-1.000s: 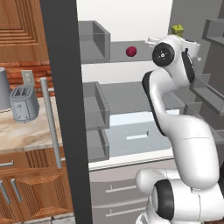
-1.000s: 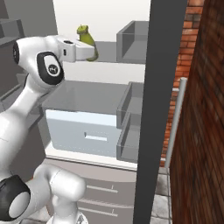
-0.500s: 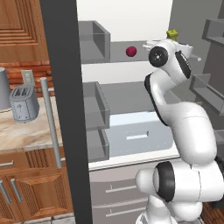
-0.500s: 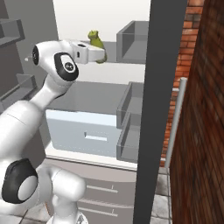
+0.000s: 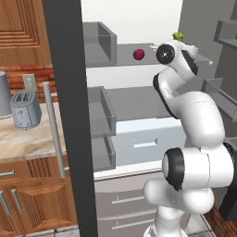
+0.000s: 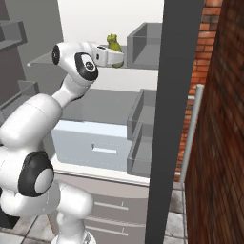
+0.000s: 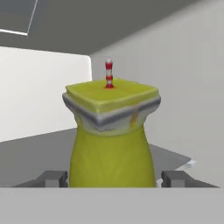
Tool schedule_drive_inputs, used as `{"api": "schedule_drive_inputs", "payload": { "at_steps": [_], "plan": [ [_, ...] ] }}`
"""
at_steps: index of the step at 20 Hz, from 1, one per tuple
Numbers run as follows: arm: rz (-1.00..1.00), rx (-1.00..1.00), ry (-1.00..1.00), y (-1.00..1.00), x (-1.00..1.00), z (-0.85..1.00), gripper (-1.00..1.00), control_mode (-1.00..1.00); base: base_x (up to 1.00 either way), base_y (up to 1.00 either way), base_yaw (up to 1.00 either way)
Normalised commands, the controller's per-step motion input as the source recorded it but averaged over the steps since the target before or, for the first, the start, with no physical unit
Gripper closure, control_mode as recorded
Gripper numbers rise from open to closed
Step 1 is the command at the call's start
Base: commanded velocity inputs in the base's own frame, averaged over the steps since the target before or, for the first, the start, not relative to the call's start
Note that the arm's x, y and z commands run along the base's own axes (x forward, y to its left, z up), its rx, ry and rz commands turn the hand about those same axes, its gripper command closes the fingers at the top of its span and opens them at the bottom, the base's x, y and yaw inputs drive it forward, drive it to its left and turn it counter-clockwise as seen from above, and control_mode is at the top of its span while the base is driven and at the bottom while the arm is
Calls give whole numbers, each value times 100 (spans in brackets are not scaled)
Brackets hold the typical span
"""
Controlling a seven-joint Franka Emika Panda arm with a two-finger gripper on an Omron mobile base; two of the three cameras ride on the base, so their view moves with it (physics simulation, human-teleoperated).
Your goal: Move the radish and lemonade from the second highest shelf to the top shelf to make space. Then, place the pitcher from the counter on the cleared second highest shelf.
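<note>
Because both items must go up one level before the pitcher can take their place, the work at this moment centres on the fridge interior. At far left, the counter [image 5: 28,139] is beige marbled stone over wooden cabinets and carries a grey metal toaster [image 5: 25,109]. To its right, inside the open fridge, the radish [image 5: 138,54] rests on a thin, flat grey shelf [image 5: 125,60], judged to be the top one. It is a small, smooth, dark red ball and has already been moved.

Further right, near the same level, is the lemonade [image 7: 111,148]: an olive-green bottle, glossy and rounded, flaring under a square yellow cap with a striped red-and-white stem. The pincer [image 7: 113,178] approaches horizontally, its two dark fingertips [image 7: 52,178] flanking the bottle body low down. They appear pinched on it, a low grip that should keep the bottle upright. Whether the bottle base is on the shelf cannot be determined.
</note>
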Motion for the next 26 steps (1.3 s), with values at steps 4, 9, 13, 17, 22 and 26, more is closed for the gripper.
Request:
{"api": "schedule_drive_inputs", "payload": {
  "at_steps": [4, 9, 13, 17, 22, 26],
  "plan": [
    [1, 5, 4, 0, 49, 0, 100, -100, 0, 0, 0],
    [5, 2, 0, 0, 44, -3, 100, -100, 0, 0, 0],
    [5, 3, 0, -1, 45, -12, 100, -100, 0, 0, 0],
    [6, 1, 0, -3, 45, -23, 100, -100, 0, 0, 0],
    [7, 1, 0, -4, 43, -31, 100, -100, 0, 0, 0],
    [7, 0, 0, -5, 45, -23, 100, -100, 0, 0, 0]
  ]
}}
